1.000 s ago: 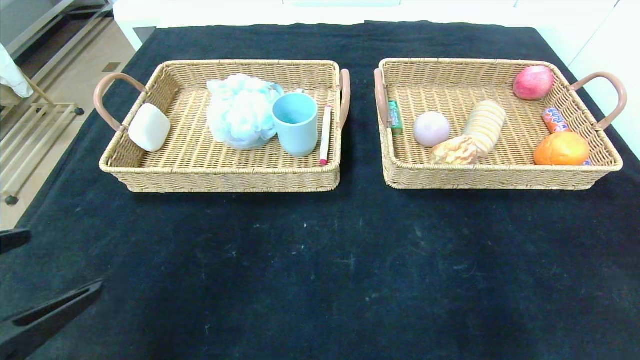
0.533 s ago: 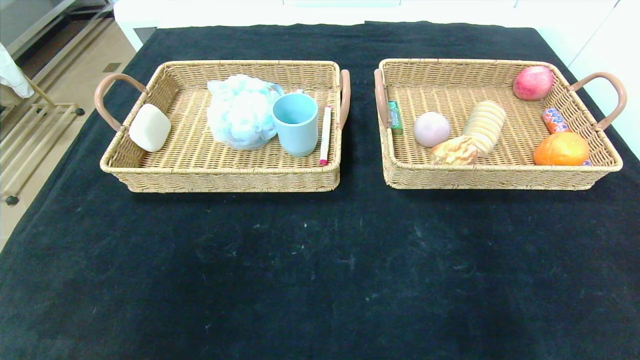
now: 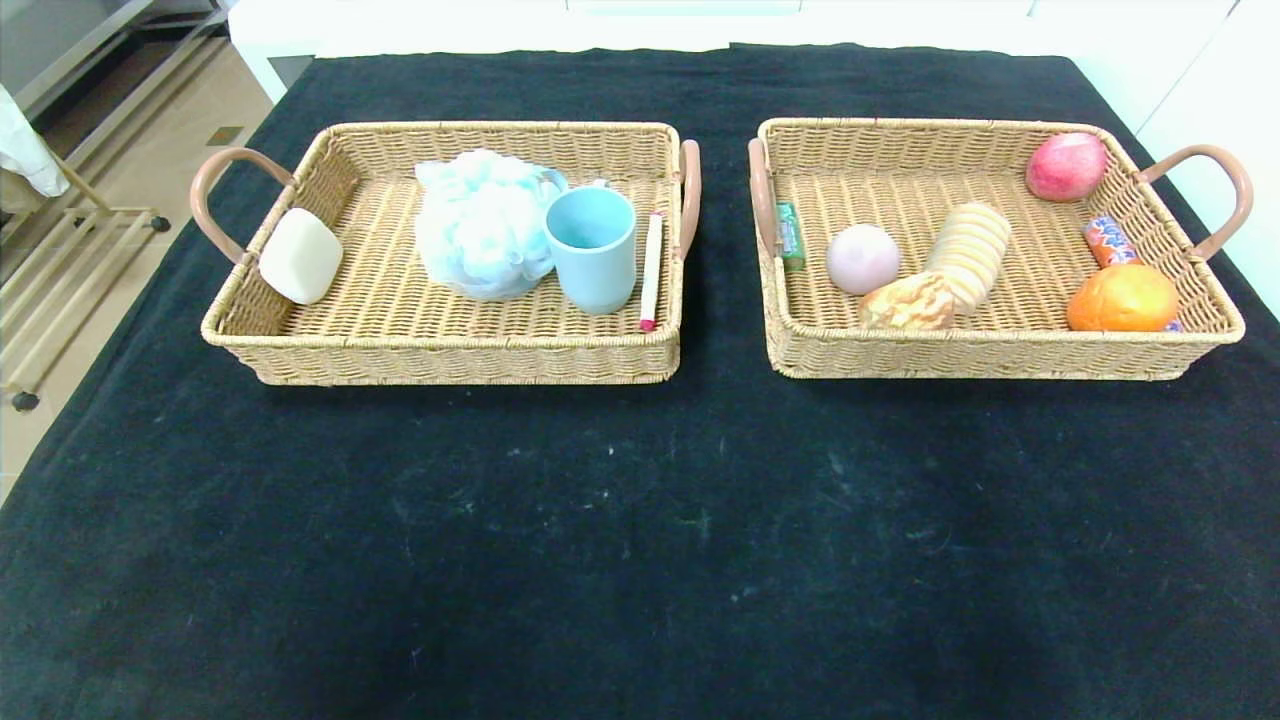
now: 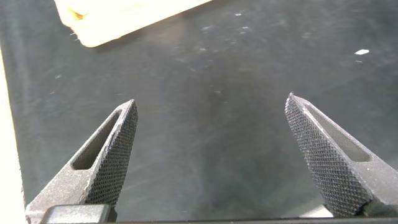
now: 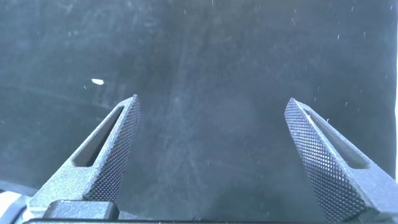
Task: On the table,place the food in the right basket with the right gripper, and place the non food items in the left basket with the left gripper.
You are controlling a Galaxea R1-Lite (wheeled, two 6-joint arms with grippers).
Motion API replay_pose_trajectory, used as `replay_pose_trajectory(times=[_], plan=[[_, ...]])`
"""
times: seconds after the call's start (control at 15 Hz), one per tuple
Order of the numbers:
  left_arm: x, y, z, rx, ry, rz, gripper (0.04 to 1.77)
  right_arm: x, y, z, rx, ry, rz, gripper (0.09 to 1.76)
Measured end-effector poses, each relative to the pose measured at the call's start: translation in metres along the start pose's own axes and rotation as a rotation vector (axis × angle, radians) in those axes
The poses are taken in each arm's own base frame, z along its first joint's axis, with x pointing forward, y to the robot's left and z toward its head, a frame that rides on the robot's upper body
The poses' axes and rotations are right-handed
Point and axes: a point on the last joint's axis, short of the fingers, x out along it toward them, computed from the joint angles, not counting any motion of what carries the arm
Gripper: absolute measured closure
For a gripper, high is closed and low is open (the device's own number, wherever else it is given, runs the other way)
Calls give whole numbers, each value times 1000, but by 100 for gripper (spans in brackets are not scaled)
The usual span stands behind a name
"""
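Food and non-food both look sorted already; nothing loose on the cloth in the head view. Judged step: task finished or at its tail, arms pulled back. Next move, if any: just a check that nothing is missed; no grasp seems called for.

Nearest: both grippers are out of the head view, seen only by their own wrist cameras. Left gripper hangs over bare black cloth, jaws spread wide, nothing between them; a pale edge shows beyond it, can't tell what it is. Right gripper same pose, jaws spread wide, empty, only cloth under it.

Farther: left basket holds the non-food: soap leaning on the left wall, blue puff in the middle, cup upright touching the puff, pen-like stick along the right wall.

Right basket holds the food: green packet against the left wall, pale ball, bread roll at the front touching the striped bun, orange at front right, candy wrapper just behind it, apple in the far right corner.

Baskets sit side by side, handles near but apart.
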Motion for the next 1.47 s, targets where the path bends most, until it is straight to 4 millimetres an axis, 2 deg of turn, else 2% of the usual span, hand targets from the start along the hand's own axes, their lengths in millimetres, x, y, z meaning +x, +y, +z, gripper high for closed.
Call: replay_pose_trajectory(times=[0.2, 0.4, 0.67, 0.93, 1.2, 1.47], plan=[[-8, -11, -21, 14, -41, -3, 9, 1, 2, -20, -12, -59, 29, 15], [-5, -16, -45, 23, -97, 35, 9, 18, -1, -35, -56, -206, 12, 15], [23, -10, -66, 25, -184, 128, 9, 50, -7, -68, -78, -237, -65, 15], [60, -6, -111, -3, -124, 209, 9, 74, -11, -103, -51, -157, -147, 15], [74, -7, -145, -54, 3, 265, 9, 78, -13, -112, 18, -128, -177, 15], [76, -6, -151, -203, 5, 314, 9, 78, -13, -113, 31, -130, -187, 15]])
